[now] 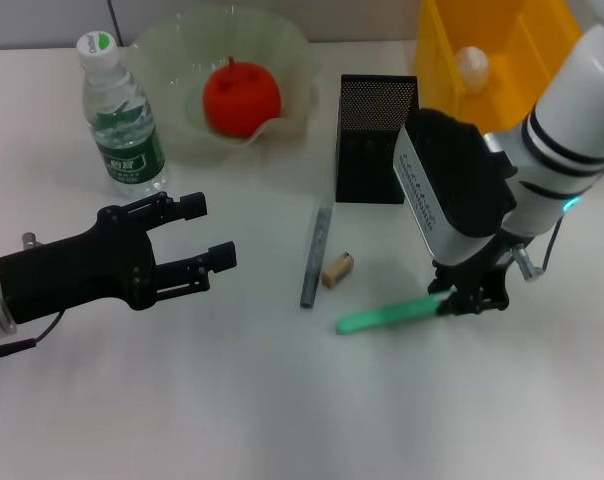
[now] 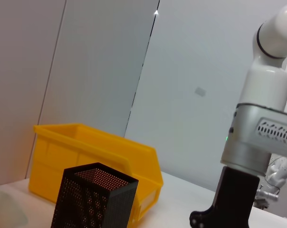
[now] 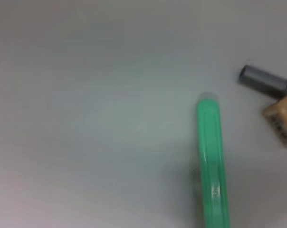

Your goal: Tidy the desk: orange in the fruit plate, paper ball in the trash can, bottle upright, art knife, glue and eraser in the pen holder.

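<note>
The orange (image 1: pixel 240 97) lies in the fruit plate (image 1: pixel 162 55) at the back. To its left the bottle (image 1: pixel 122 120) stands upright. A paper ball (image 1: pixel 472 62) rests inside the yellow trash can (image 1: pixel 512 40). The black mesh pen holder (image 1: pixel 375 140) stands mid-desk. In front of it lie the grey art knife (image 1: pixel 316 258), the tan eraser (image 1: pixel 337 270) and the green glue (image 1: pixel 387 314). My right gripper (image 1: pixel 469 300) is down at the desk, shut on the glue's right end. At the left my left gripper (image 1: pixel 197 240) hovers open and empty.
The left wrist view shows the pen holder (image 2: pixel 93 197) in front of the trash can (image 2: pixel 96 156), with my right arm (image 2: pixel 257 142) beyond. In the right wrist view, the glue (image 3: pixel 212 161) lies near the art knife (image 3: pixel 267 81) and eraser (image 3: pixel 282 116).
</note>
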Robot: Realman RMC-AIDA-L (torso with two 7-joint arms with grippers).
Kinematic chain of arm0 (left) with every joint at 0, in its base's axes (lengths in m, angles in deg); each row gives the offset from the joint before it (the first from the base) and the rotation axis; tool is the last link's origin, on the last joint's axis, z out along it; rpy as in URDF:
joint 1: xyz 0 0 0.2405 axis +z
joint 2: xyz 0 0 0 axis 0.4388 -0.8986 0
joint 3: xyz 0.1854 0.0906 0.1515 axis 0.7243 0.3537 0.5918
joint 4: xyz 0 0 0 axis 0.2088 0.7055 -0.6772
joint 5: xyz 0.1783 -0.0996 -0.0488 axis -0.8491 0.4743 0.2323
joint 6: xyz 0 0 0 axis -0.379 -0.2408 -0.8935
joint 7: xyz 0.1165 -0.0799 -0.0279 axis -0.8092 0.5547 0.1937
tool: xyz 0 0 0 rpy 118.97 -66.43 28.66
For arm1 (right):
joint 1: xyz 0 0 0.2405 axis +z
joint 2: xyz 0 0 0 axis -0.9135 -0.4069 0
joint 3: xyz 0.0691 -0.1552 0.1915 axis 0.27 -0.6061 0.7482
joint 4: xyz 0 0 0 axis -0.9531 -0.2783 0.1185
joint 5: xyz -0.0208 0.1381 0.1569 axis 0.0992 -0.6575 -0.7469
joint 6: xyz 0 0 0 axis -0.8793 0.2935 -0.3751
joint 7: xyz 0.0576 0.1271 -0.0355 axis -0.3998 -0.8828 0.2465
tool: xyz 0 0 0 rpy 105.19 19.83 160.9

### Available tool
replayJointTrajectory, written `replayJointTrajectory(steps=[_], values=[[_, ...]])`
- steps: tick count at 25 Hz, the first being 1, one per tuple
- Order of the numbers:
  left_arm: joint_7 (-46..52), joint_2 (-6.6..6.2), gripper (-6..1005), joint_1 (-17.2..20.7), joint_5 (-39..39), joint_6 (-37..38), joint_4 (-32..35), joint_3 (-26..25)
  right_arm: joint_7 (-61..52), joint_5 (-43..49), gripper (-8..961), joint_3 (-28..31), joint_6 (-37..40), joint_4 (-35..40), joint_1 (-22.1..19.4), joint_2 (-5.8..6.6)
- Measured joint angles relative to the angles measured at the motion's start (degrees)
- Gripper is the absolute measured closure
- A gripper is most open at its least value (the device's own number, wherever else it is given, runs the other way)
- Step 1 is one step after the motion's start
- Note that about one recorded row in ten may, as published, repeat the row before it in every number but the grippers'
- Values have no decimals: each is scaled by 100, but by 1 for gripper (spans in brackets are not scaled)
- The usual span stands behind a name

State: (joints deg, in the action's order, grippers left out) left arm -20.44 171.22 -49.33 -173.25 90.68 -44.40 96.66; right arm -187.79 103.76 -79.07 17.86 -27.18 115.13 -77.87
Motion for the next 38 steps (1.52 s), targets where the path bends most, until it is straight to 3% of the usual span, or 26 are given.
replayJointTrajectory(steps=[7,8,13,25,30,37,38], values=[[-58,0,193,19,30,-12,-2,-16,-161,109,780,145,816,1199,-98,26],[-62,0,193,11,31,-15,-3,-37,-166,298,780,191,1026,1681,-147,26],[-77,5,193,-6,32,-22,-3,-48,-175,906,780,201,1347,2708,-240,20],[-224,52,193,-11,50,-31,-5,-332,-129,1884,780,148,1749,4071,-201,30],[-237,53,192,12,96,-32,-5,-440,196,1901,780,197,1540,4380,-323,51],[-304,87,192,25,144,-56,-5,-439,985,1906,779,214,435,4403,-786,80],[-349,95,192,26,183,-70,-45,-437,1278,1907,779,201,-42,4355,-966,92]])
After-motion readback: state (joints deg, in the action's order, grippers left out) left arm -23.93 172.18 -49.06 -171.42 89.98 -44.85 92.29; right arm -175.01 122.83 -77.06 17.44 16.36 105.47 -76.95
